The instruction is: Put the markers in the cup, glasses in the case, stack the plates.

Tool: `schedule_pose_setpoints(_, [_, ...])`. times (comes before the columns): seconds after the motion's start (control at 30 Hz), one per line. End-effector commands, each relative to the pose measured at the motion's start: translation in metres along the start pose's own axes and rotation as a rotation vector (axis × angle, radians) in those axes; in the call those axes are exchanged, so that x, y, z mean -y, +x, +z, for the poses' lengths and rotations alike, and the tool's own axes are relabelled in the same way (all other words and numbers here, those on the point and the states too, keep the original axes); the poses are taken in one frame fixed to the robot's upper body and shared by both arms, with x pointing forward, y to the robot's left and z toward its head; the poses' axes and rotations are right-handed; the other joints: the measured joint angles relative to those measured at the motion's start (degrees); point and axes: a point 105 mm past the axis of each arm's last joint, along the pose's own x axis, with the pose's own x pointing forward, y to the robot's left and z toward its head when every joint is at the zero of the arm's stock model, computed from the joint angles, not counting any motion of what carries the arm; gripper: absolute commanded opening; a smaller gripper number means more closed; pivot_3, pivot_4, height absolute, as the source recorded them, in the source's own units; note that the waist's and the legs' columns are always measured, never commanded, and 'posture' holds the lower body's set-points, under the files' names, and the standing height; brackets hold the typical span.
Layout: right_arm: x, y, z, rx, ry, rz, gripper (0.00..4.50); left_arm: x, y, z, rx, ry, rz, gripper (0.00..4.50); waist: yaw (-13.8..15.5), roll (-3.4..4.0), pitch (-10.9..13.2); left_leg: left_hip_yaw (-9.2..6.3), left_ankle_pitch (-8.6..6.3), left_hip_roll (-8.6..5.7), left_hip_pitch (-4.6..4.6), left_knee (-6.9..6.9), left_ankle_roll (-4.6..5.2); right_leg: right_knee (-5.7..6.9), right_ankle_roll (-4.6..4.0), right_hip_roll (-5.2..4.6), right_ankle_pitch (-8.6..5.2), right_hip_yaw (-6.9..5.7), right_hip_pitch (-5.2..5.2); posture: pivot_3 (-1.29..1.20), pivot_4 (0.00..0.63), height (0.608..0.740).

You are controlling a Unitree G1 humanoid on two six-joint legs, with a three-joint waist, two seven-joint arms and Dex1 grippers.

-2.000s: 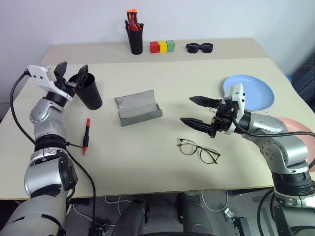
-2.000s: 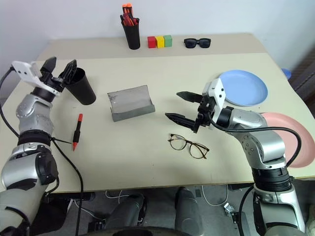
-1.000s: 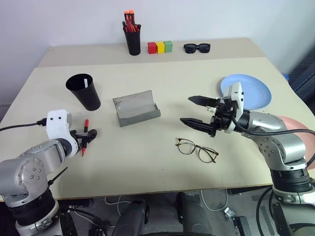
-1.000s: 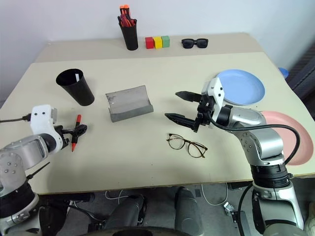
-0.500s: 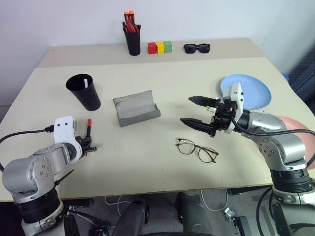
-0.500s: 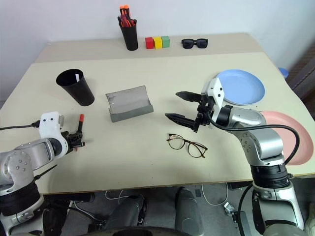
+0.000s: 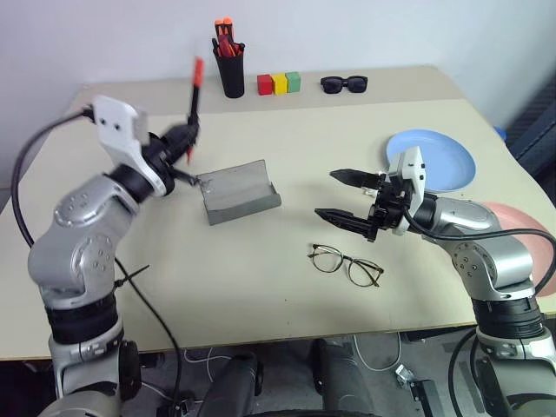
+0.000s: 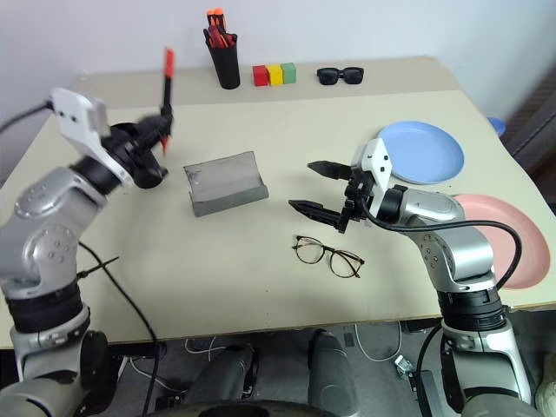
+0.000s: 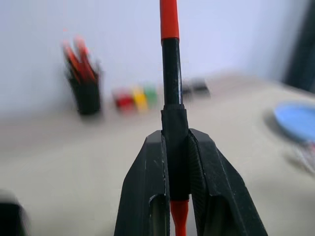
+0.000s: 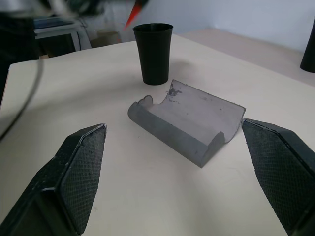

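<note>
The left gripper [image 9: 173,162] has its fingers [image 9: 148,172] squeezed tight on the dark marker [image 7: 193,95] with the red tip. The marker stands almost straight up, with its red tip on top, held high over the table [image 7: 261,287]. The black cup [image 10: 153,53] stands just behind the grey case [image 7: 238,191], on the far left side of it, and the marker is up above the cup, a bit toward the case.

The step now looks like dropping this marker into the cup. To do it well, the robot should bring the marker right over the round mouth of the cup first. It should keep the marker standing up straight, not leaning. Then it should go down slowly until the low end is inside the rim, and only then let go. If it lets go too high, the marker may bounce out or knock the cup over.

The right gripper [image 7: 347,198] waits on the right side of the case with its fingers spread wide and nothing in them. The glasses [image 7: 346,264] lie on the table in front of the case, near the right gripper. The case lies open. The blue plate [image 7: 443,161] and the pink plate [image 7: 530,234] sit far to the right of the case, not yet stacked
</note>
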Motion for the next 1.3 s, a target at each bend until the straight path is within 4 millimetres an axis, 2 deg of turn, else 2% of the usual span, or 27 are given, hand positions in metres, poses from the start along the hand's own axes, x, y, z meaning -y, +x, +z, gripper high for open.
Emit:
schedule_pose_setpoints(0.03, [0.000,0.001,0.011,0.032,-0.042,0.005,4.50,-0.053,-0.002,0.019,0.137,0.044,0.187,0.03,0.02,0.00,0.00,0.00,0.00,0.00,0.00,0.00,0.01,-0.02,0.00,0.01,0.01,0.00,0.00,0.00,0.150,0.740])
schedule_pose_setpoints(0.13, [0.000,0.002,0.010,0.030,-0.045,0.004,4.50,-0.068,0.003,0.014,0.169,0.050,0.250,0.03,0.15,0.00,0.00,0.01,0.00,0.00,-0.03,0.01,0.00,-0.06,0.01,-0.02,0.02,0.00,0.00,0.00,0.150,0.740])
schedule_pose_setpoints(0.27, [0.000,0.000,0.012,0.029,-0.051,-0.003,4.50,-0.086,0.005,-0.006,0.142,0.050,0.329,0.03,0.35,-0.01,0.00,0.00,0.11,-0.02,-0.07,0.03,-0.19,-0.09,0.04,-0.05,0.04,0.00,0.00,0.00,0.150,0.740])
schedule_pose_setpoints(0.37, [0.000,-0.001,0.011,0.024,-0.057,-0.007,4.50,-0.086,0.004,-0.019,0.114,0.108,0.309,0.03,0.24,-0.01,0.00,0.00,0.11,-0.02,-0.07,0.03,-0.18,-0.08,0.05,-0.05,0.04,0.00,0.00,0.00,0.150,0.740])
schedule_pose_setpoints(0.57, [-0.001,-0.001,0.011,0.025,-0.050,-0.007,4.50,-0.094,0.006,-0.028,0.125,0.100,0.339,0.03,0.18,-0.01,0.00,-0.01,0.07,-0.02,-0.06,0.03,-0.12,-0.06,0.05,-0.05,0.05,0.00,0.00,0.00,0.150,0.740])
schedule_pose_setpoints(0.73, [0.001,-0.002,0.011,0.022,-0.052,-0.012,4.50,-0.100,0.004,-0.048,0.091,0.084,0.366,0.03,0.08,-0.01,0.00,0.00,0.07,-0.02,-0.05,0.03,-0.11,-0.05,0.05,-0.05,0.05,0.00,0.00,0.00,0.150,0.740])
schedule_pose_setpoints(0.83, [0.000,-0.002,0.011,0.021,-0.052,-0.012,4.50,-0.097,0.005,-0.053,0.085,0.079,0.355,1.41,0.10,-0.01,0.00,0.00,0.07,-0.02,-0.06,0.03,-0.11,-0.06,0.05,-0.05,0.05,-0.01,-0.01,0.00,0.150,0.740])
schedule_pose_setpoints(0.93, [0.000,-0.002,0.011,0.017,-0.054,-0.011,4.50,-0.093,0.005,-0.052,0.090,0.074,0.338,3.03,0.11,-0.01,0.00,0.00,0.07,-0.01,-0.06,0.03,-0.11,-0.05,0.06,-0.05,0.05,0.00,-0.01,0.00,0.150,0.740])
schedule_pose_setpoints(1.03, [0.001,-0.001,0.012,0.019,-0.054,-0.011,4.50,-0.085,0.007,-0.043,0.121,0.076,0.295,4.44,0.09,-0.01,0.00,-0.01,-0.02,-0.01,-0.06,0.04,0.04,-0.04,0.06,-0.05,0.05,0.00,-0.01,0.00,0.150,0.740])
schedule_pose_setpoints(1.07, [0.001,-0.001,0.012,0.020,-0.054,-0.011,4.50,-0.081,0.008,-0.039,0.133,0.075,0.272,4.44,0.09,-0.01,0.00,-0.01,-0.02,0.00,-0.06,0.04,0.04,-0.05,0.06,-0.05,0.05,0.00,-0.01,0.00,0.150,0.740])
schedule_pose_setpoints(1.13, [0.001,-0.001,0.012,0.022,-0.056,-0.012,4.50,-0.060,0.012,-0.032,0.145,-0.003,0.145,4.44,0.08,-0.01,0.00,-0.02,-0.02,0.00,-0.07,0.04,0.04,-0.05,0.06,-0.05,0.05,-0.01,-0.02,0.00,0.150,0.740])
schedule_pose_setpoints(1.2, [0.003,-0.001,0.013,0.025,-0.055,-0.018,4.50,-0.029,0.016,-0.024,0.146,-0.065,-0.038,4.44,0.06,-0.01,0.00,-0.02,-0.02,0.01,-0.07,0.04,0.05,-0.04,0.06,-0.05,0.05,0.00,-0.02,0.00,0.150,0.740])
schedule_pose_setpoints(1.3, [0.004,-0.001,0.010,0.021,-0.056,-0.023,4.50,0.026,0.012,-0.031,0.021,-0.191,-0.361,4.44,0.03,-0.01,0.00,-0.03,-0.03,0.02,-0.07,0.06,0.07,-0.02,0.06,-0.08,0.06,0.00,-0.01,0.00,0.150,0.740])
